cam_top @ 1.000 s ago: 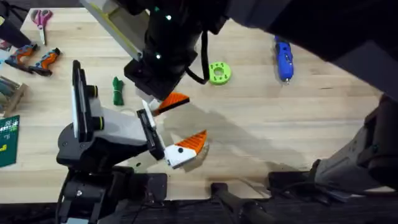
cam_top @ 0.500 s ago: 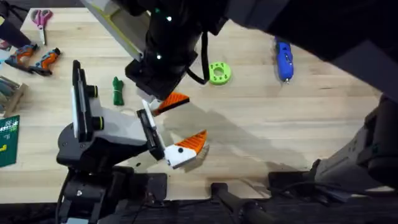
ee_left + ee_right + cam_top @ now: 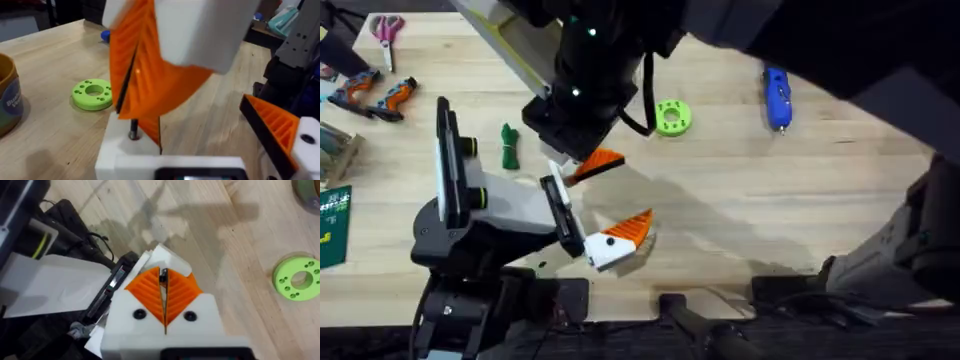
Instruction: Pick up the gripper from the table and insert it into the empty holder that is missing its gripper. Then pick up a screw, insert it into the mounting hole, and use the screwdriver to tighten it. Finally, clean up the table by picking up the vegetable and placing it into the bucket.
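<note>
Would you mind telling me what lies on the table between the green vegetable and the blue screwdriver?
In the overhead view, the lime green disc lies between the vegetable and the screwdriver, with a black arm crossing above that stretch.

From above the arm bases, one camera looks down the pale wooden table (image 3: 740,190); both wrist cameras sit close, sharing the lime green round disc (image 3: 672,116) (image 3: 92,93) (image 3: 297,278).

Table (image 3: 740,180) of pale matt wood with visible grain; ribbed orange plastic pads (image 3: 150,287) on smooth white plastic fingers; disc (image 3: 672,117) matt green plastic.
</note>
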You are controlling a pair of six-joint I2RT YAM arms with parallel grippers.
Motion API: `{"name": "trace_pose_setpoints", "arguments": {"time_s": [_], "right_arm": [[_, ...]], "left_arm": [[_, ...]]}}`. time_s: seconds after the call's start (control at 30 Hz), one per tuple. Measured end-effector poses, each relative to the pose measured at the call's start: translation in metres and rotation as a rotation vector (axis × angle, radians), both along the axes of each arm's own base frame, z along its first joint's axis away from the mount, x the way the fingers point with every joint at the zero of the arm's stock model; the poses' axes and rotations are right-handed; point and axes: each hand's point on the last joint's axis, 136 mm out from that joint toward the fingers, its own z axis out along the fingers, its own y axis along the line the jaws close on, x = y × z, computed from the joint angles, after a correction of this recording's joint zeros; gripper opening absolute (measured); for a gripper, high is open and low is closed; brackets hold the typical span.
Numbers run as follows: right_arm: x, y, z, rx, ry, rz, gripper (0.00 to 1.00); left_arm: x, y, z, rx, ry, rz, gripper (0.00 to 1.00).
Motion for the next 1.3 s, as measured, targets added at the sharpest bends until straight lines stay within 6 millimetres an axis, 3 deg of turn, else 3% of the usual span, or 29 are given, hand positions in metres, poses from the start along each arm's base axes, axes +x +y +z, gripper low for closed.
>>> {"name": "trace_pose_setpoints", "arguments": {"time_s": [1.03, 1.3], "right_arm": [[-0.002, 0.003, -0.011, 0.005, 0.03, -0.007, 0.006], [-0.002, -0.005, -0.015, -0.024, 0.052, -0.022, 0.006]], "left_arm": [[-0.001, 0.0, 0.0, -0.003, 0.007, -0.004, 0.985], [-0.001, -0.001, 0.0, -0.001, 0.003, -0.006, 0.985]]}}
